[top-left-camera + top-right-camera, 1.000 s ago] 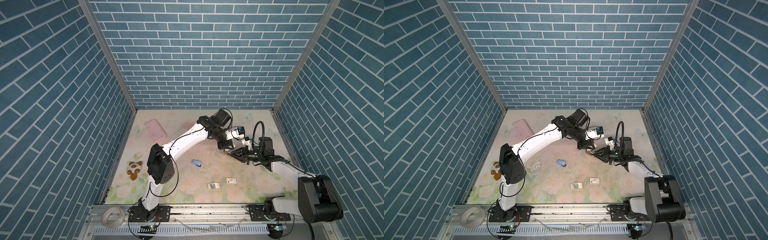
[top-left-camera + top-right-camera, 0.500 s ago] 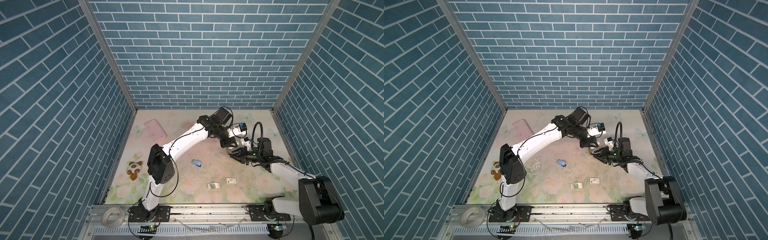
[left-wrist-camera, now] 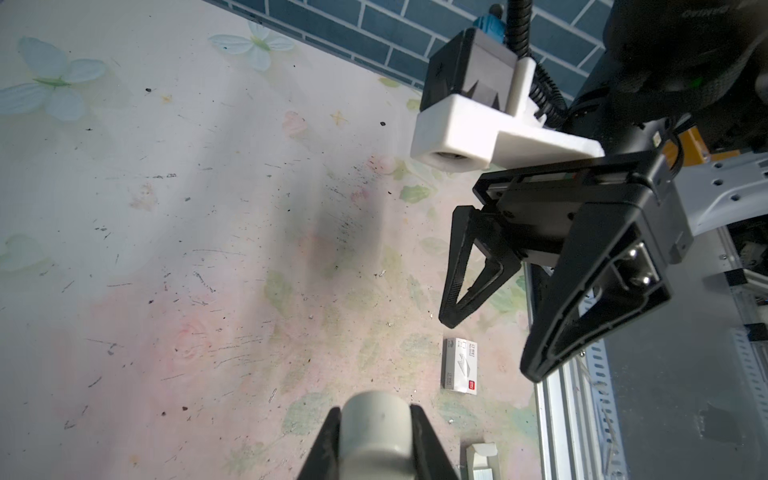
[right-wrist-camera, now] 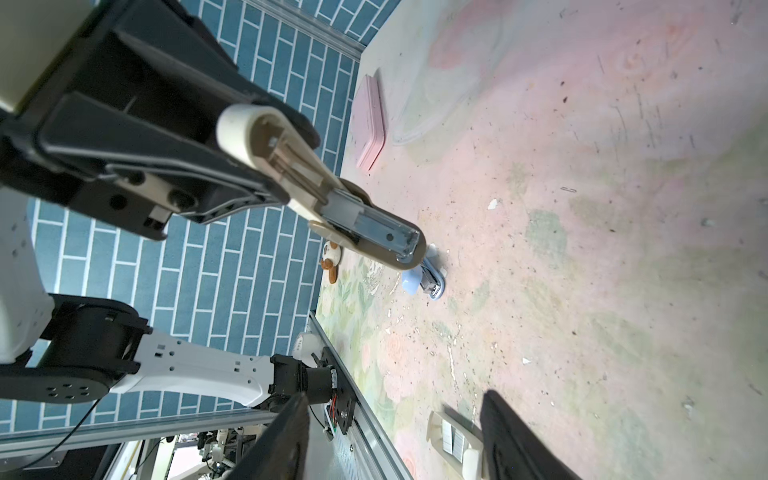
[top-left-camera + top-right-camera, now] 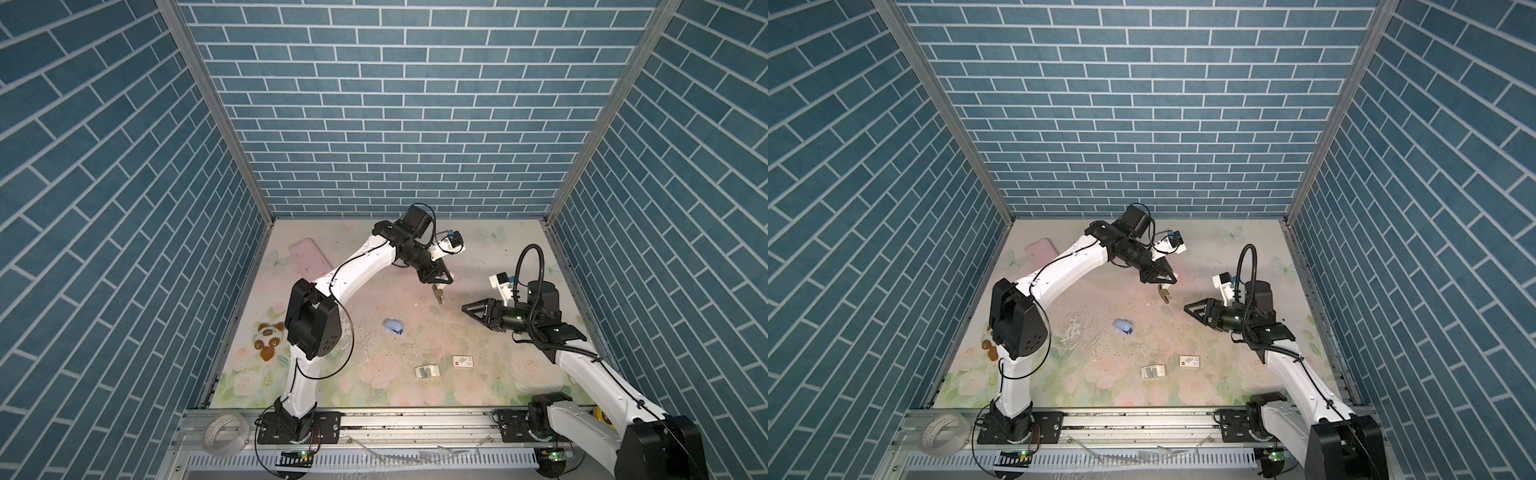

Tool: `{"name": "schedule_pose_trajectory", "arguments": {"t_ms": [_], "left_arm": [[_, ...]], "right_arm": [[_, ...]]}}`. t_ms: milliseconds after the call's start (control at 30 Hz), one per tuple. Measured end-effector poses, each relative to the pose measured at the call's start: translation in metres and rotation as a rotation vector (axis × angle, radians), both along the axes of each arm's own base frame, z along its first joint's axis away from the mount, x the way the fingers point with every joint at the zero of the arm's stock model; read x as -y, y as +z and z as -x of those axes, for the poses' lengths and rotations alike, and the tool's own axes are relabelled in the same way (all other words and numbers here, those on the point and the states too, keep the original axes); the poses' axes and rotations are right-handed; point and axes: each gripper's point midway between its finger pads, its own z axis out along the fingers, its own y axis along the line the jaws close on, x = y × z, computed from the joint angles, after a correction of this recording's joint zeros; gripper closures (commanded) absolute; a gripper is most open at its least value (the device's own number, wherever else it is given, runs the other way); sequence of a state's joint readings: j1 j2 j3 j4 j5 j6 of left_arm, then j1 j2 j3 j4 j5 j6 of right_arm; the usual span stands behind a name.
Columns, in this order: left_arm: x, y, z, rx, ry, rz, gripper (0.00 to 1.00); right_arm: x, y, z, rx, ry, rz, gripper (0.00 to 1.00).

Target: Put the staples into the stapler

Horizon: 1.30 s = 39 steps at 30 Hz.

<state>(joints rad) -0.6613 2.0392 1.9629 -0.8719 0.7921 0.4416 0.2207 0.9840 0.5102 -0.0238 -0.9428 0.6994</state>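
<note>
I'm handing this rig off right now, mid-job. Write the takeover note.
Left gripper: shut on the beige stapler, held above the table, metal magazine showing.
Right gripper: open, empty, apart from the stapler.
Staples: grey strips in their white tray near the table's front edge, beside the white sleeve with the red mark.
Done: stapler picked up. Whether a strip already sits in the magazine, I cannot tell.
Left: pick a strip, slide it into the magazine, close the stapler.
</note>
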Motion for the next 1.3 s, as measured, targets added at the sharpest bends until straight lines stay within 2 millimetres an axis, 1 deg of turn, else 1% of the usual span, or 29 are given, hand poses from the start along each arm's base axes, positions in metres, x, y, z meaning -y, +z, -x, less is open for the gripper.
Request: {"name": "schedule_pose_trajectory", "arguments": {"t_ms": [133,267,367,467,533,700,767,933,1000,1300], "left_arm": [[0.003,0.009,0.015,-0.081,-0.039,0.045,0.92],[0.009,0.028,0.028,-0.148,-0.083,0.112,0.92],[0.014,0.041,0.033,-0.184,-0.113,0.162,0.92],[0.015,0.049,0.041,-0.236,-0.143,0.199,0.92],[0.016,0.051,0.045,-0.269,-0.161,0.219,0.91],[0.019,0.049,0.05,-0.352,-0.189,0.245,0.9],[0.019,0.048,0.051,-0.371,-0.194,0.251,0.91],[0.02,0.054,0.055,-0.395,-0.212,0.276,0.9],[0.02,0.056,0.056,-0.406,-0.218,0.286,0.9],[0.019,0.062,0.059,-0.428,-0.239,0.314,0.87]], "right_arm": [[-0.009,0.02,-0.001,0.067,0.039,0.0,0.32],[-0.019,0.039,-0.002,0.127,0.072,-0.014,0.33],[-0.023,0.043,-0.003,0.144,0.084,-0.015,0.34],[-0.025,0.046,-0.002,0.157,0.09,-0.019,0.35],[-0.026,0.049,-0.003,0.172,0.094,-0.026,0.36],[-0.031,0.055,-0.001,0.2,0.111,-0.042,0.39],[-0.033,0.057,0.001,0.208,0.124,-0.05,0.44],[-0.04,0.058,0.004,0.195,0.152,-0.07,0.49],[-0.042,0.06,0.005,0.195,0.164,-0.08,0.49],[-0.048,0.068,0.009,0.211,0.201,-0.117,0.64]]}}
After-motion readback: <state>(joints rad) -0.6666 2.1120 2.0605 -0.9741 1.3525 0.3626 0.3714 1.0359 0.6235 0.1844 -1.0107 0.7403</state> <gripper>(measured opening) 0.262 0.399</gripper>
